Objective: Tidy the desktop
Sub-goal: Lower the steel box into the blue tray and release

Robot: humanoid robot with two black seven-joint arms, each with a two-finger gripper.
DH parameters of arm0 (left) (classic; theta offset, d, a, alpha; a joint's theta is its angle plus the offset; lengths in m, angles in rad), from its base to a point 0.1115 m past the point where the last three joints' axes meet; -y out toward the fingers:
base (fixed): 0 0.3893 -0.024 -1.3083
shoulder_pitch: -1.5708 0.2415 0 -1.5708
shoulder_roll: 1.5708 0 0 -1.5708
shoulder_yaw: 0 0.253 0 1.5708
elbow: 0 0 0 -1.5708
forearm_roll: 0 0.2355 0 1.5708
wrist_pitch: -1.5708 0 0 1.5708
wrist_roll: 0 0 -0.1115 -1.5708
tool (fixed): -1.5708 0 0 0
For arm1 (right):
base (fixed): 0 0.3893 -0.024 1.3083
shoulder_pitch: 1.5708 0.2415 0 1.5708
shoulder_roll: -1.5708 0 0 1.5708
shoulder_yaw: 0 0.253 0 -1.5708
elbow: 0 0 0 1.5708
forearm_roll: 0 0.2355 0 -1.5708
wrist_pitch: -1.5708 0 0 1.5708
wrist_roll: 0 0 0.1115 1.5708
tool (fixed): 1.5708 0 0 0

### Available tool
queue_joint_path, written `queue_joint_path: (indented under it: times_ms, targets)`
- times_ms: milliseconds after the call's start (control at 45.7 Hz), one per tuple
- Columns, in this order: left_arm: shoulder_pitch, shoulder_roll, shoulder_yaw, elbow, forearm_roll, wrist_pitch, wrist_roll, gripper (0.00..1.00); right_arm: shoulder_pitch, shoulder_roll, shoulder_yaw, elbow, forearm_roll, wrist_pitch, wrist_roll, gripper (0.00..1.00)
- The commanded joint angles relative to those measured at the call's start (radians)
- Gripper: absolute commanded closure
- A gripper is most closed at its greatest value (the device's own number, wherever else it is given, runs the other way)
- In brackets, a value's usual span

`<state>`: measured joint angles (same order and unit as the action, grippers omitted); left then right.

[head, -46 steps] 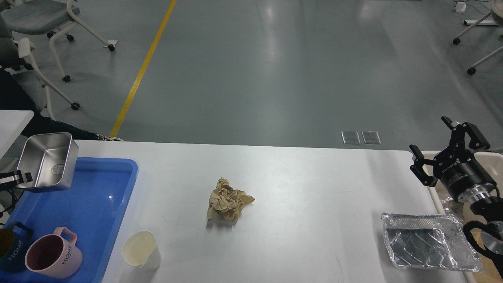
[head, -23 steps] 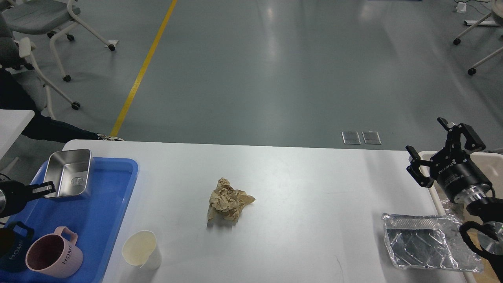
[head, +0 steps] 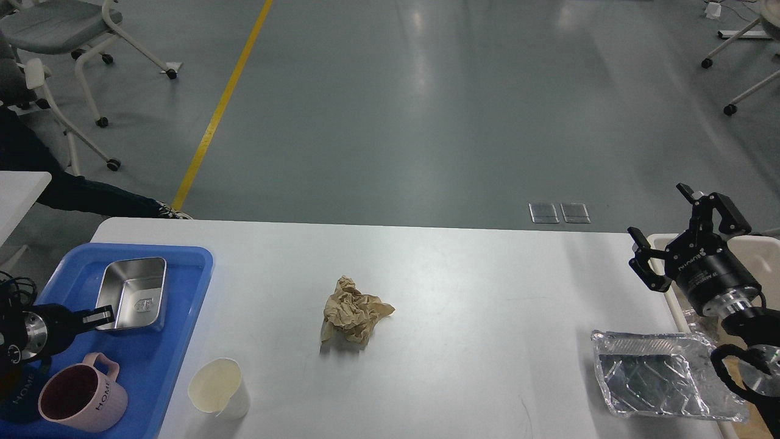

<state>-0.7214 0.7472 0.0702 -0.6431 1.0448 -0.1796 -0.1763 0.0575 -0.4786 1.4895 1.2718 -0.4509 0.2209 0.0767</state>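
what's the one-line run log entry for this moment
left tool: on steel box in blue tray | right tool: open, empty | desktop: crumpled paper, cup, foil tray

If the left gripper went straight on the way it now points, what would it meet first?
The left gripper points right, at the near left wall of the steel container in the blue tray. It seems already at or clamped on that rim, so the container comes first; contact is hard to judge.

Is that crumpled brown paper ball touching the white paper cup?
Apart. The head view shows the crumpled paper mid-desktop, with bare white surface plainly separating it from the paper cup nearer the front-left.
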Motion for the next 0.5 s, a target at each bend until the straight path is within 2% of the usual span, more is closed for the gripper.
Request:
queue_joint_path:
  times_ms: [0,131,175,197,219,263,284,328,481]
  targets:
    - [0.010,-0.017,0.000,0.022,0.000,0.005,0.001,0.96,0.001,0.000,0.000,0.000,0.000,0.000,0.000,0.00]
    - [0.028,-0.048,-0.001,0.046,-0.005,0.006,0.000,0.93,-0.001,0.000,0.000,0.000,0.000,0.000,0.000,0.00]
    - [0.028,-0.054,-0.003,0.046,-0.008,0.008,0.000,0.87,-0.001,0.000,0.000,0.000,0.000,0.000,0.000,0.00]
    - [0.028,-0.054,-0.007,0.046,-0.008,0.008,0.001,0.80,-0.001,0.000,0.000,0.000,0.000,0.000,0.000,0.00]
    - [0.028,-0.054,-0.013,0.046,-0.008,0.015,0.003,0.58,-0.001,0.000,0.000,0.000,0.000,0.000,0.000,0.00]
    - [0.022,-0.052,-0.016,0.046,-0.009,0.028,0.005,0.35,-0.001,-0.002,0.001,0.000,0.000,0.000,0.000,0.00]
    - [0.017,-0.052,-0.018,0.046,-0.012,0.034,0.005,0.27,-0.001,-0.003,0.001,0.000,0.000,0.000,0.000,0.00]
    - [0.010,-0.051,-0.023,0.045,-0.026,0.035,0.005,0.18,-0.001,-0.005,0.001,0.000,0.000,0.000,0.000,0.00]
    - [-0.039,-0.029,-0.055,0.045,-0.133,0.025,0.006,0.05,-0.001,-0.005,0.001,0.000,0.001,0.000,0.000,0.00]
